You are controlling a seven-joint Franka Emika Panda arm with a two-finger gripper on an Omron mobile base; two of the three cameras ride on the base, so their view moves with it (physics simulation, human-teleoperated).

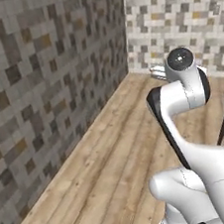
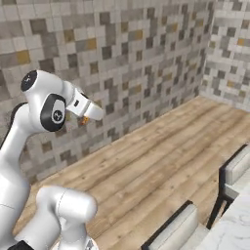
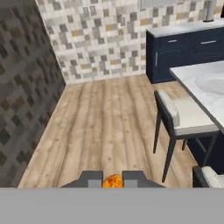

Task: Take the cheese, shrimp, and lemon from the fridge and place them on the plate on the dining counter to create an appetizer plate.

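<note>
Claw (image 3: 113, 179) is clenched on a small orange lumpy piece (image 3: 113, 180). In the hand view it sits pinched between the two dark finger tips (image 3: 91, 179), touching both, with the jaws nearly together and only the orange bit filling the gap. Can't tell from this whether it's the chunky cheese wedge or the thin shrimp sliver; too little of it shows.

Right base view: same orange speck (image 2: 84, 119) peeks out just under the white hand, at the end of the white arm with dark joints (image 2: 44, 110), held up in the air in front of the grey-and-tan mosaic tile wall (image 2: 136, 53). Nothing else touches it.

Left base view: arm's upper joint (image 1: 181, 75) stands over a light wood plank floor (image 1: 107, 174), tile walls meeting in a corner behind it.

Ahead of the claw in the hand view:
- long island with white grey-veined marble top (image 3: 192, 83) and navy base, at right
- round shallow white plate (image 3: 213, 83) lying on that marble top, cut off by the frame edge; the visible part looks bare
- dark-framed chair with pale cushioned seat (image 3: 183, 118) just beside the island edge, a second one (image 3: 209, 177) nearer the camera
- navy cabinet run with marble worktop (image 3: 183, 46) against the far tile wall

The held piece is well apart from the plate.
</note>
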